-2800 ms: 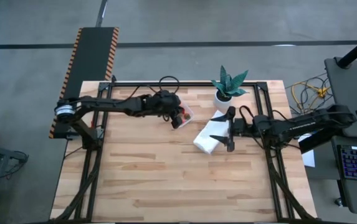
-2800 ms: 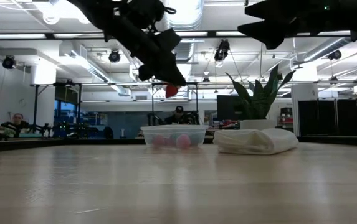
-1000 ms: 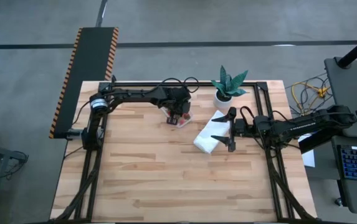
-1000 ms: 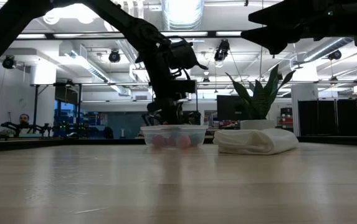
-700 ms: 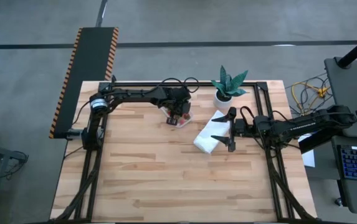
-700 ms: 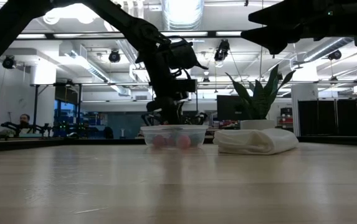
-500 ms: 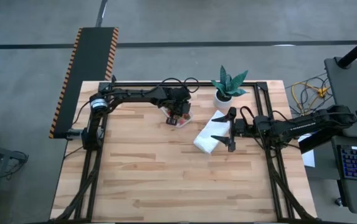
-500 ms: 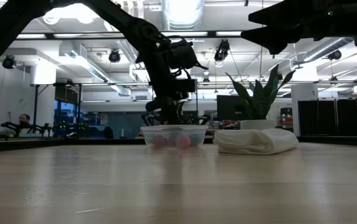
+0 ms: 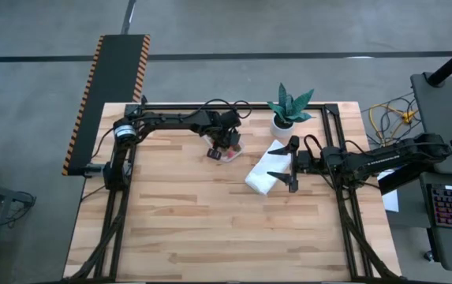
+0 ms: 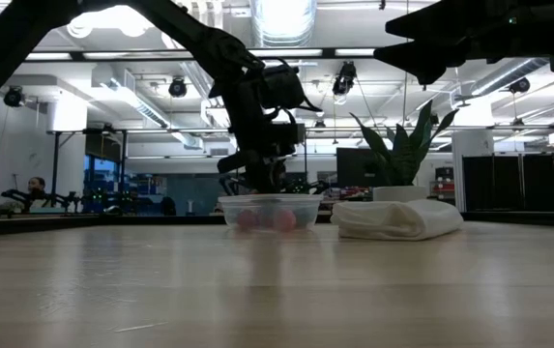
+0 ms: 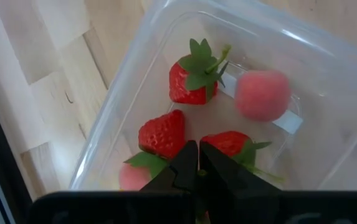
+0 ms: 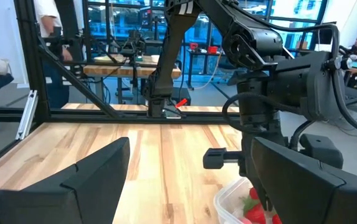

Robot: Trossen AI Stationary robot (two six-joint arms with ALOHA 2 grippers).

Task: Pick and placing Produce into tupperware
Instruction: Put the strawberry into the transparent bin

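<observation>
The clear tupperware (image 9: 230,151) (image 10: 270,213) stands on the wooden table toward its far edge. Inside it the left wrist view shows produce: three red strawberries (image 11: 190,78) (image 11: 162,134) (image 11: 231,146) and two pink balls (image 11: 262,93) lying on the tub's floor. My left gripper (image 9: 223,147) (image 11: 198,163) points steeply down into the tub, shut, its tips between two strawberries. My right gripper (image 9: 292,164) (image 12: 184,180) hangs level and open above the white cloth, holding nothing. My left gripper's shut fingertips (image 11: 187,158) come from above and stand between two strawberries in the tub. I cannot tell whether they touch either one.
A folded white cloth (image 9: 265,172) (image 10: 397,218) lies just right of the tub. A green potted plant (image 9: 289,110) stands at the far edge behind it. The near half of the table (image 9: 226,229) is bare wood.
My left gripper has stayed over the tub, shut, and has turned and come down into it. The tub has not moved, but a strawberry held above it has been lowered into it.
</observation>
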